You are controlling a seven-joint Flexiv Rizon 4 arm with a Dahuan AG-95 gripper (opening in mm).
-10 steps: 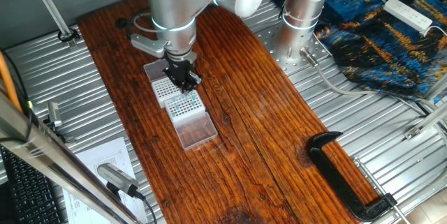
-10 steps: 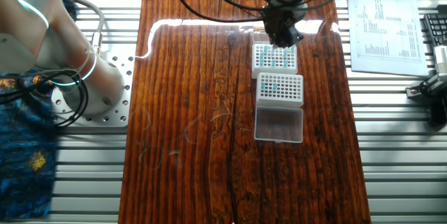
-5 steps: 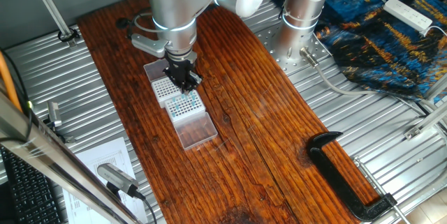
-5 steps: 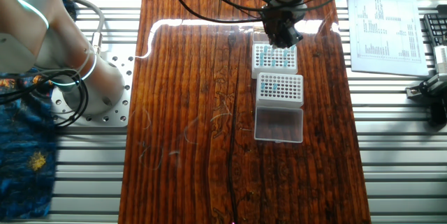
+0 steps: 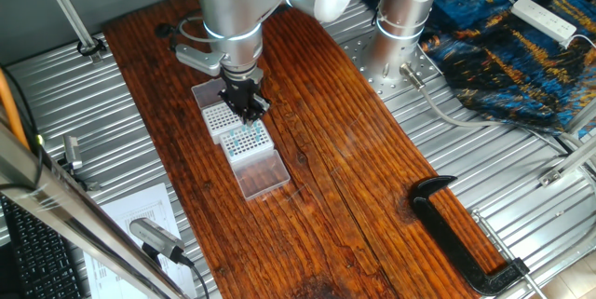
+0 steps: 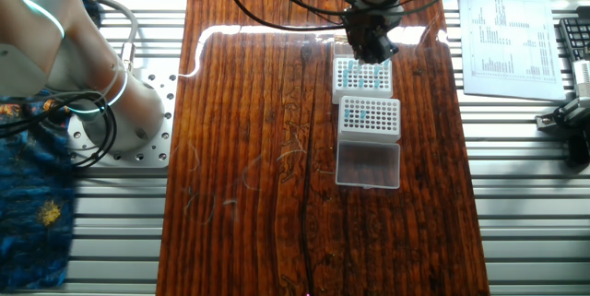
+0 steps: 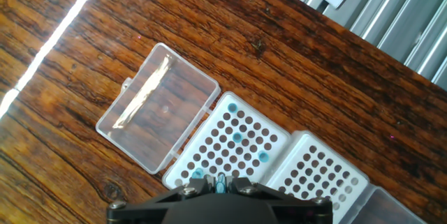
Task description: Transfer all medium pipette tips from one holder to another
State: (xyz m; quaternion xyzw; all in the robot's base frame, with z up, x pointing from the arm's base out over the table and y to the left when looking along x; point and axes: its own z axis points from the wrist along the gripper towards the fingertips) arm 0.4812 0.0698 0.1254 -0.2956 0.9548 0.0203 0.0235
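My gripper (image 7: 221, 184) sits at the bottom edge of the hand view, shut on one teal medium pipette tip (image 7: 222, 181). It hovers over the near edge of a white holder (image 7: 209, 148) that carries a few more teal tips (image 7: 238, 137) among its holes. A second white holder (image 7: 318, 175) lies right beside it. From the fixed views, the gripper (image 5: 248, 109) (image 6: 371, 49) hangs over the holder with more teal tips. Teal dots show on both holders (image 6: 370, 116).
A clear hinged lid (image 7: 155, 108) (image 6: 369, 164) lies open flat beside the lidded holder. A black clamp (image 5: 466, 234) rests at the wooden board's edge. Printed paper (image 6: 502, 29) lies on the metal table beside the board.
Almost nothing differs; the gripper has stayed in place above the holders, with the tip still between its fingers.
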